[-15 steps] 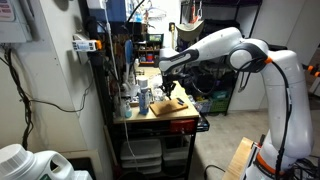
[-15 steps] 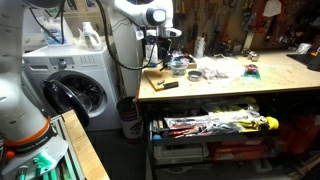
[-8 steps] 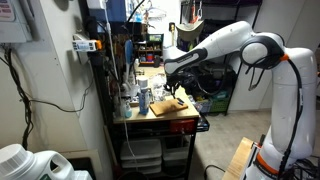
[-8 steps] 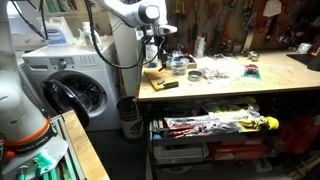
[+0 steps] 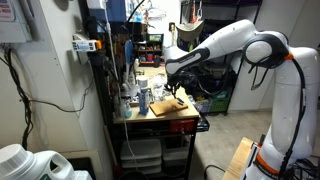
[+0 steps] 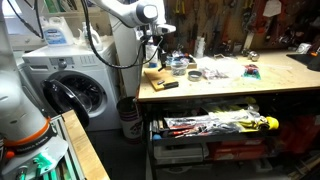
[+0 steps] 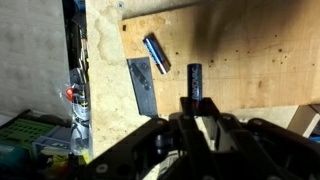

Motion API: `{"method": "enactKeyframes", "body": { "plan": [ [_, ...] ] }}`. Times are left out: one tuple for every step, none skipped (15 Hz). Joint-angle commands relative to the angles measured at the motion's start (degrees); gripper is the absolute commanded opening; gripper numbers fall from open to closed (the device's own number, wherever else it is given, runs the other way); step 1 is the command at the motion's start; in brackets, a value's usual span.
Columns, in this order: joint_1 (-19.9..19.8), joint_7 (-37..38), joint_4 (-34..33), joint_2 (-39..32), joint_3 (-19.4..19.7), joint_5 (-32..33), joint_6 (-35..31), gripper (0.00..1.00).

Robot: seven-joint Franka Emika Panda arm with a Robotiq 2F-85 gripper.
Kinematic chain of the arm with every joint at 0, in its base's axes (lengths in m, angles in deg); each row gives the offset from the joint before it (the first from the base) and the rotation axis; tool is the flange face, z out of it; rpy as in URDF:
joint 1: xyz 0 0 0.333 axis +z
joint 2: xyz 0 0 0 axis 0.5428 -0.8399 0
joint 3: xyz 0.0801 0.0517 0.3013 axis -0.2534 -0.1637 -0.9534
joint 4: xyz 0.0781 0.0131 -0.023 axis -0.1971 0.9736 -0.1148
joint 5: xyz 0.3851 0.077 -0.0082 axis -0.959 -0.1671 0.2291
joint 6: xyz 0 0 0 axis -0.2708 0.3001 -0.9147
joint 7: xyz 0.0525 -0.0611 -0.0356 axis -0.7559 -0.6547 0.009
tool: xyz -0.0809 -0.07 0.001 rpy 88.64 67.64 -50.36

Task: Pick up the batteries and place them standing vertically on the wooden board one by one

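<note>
Wrist view: one battery on the wooden board, another held above it. The blue battery lies flat, long axis diagonal across the board. The dark battery is held in the gripper, long axis in line with it, near end at the fingertips. Fingers are close together and clamp it. One dark flat strip lies just beside the blue battery.

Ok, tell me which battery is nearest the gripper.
The dark battery, held in the gripper in the wrist view. The blue battery lies farther off, slanted on the wooden board.
</note>
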Motion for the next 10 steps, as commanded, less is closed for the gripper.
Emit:
{"method": "enactKeyframes", "body": {
  "plan": [
    [2.47,10.69,3.63,1.75,0.81,6.86,-6.19,0.04],
    [3.34,15.69,5.29,2.25,0.97,9.82,-9.11,0.04],
    [4.04,19.93,6.58,2.67,1.12,12.64,-11.27,0.04],
    [4.61,24.34,7.44,3.0,1.44,15.69,-12.86,0.04],
    [5.05,28.97,8.61,3.53,1.65,18.18,-14.3,0.04],
    [7.16,33.63,9.63,3.87,3.63,20.12,-15.23,0.04],
    [7.96,38.27,10.53,4.18,4.41,22.7,-15.97,0.04],
    [8.74,42.69,11.46,4.64,5.19,24.82,-16.05,0.04],
    [9.24,47.08,12.51,5.39,5.64,26.94,-15.91,0.04],
    [9.66,51.38,13.44,6.03,5.86,29.2,-15.69,0.04]
  ]
}}
